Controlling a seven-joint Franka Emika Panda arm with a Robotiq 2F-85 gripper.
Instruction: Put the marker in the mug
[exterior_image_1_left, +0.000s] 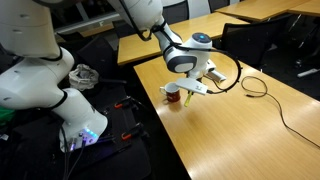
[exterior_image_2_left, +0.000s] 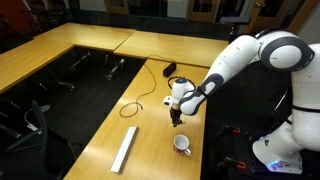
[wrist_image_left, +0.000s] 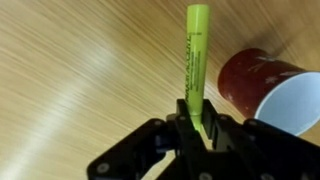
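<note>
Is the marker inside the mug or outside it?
Outside. In the wrist view the jaws of the gripper hold the marker over the table, beside the mug, not in it.

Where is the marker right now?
In the wrist view the marker is clamped in the gripper over the wooden table, the mug close on its right.

Soft, even room light over a pale wood desk (exterior_image_2_left: 100, 125)
Both exterior views are small and grainy, backgrounds nearly black; in the wrist view the marker (wrist_image_left: 196, 60) is crisp, the hand (wrist_image_left: 197, 128) dark and blurred, desk grain glaring.
</note>
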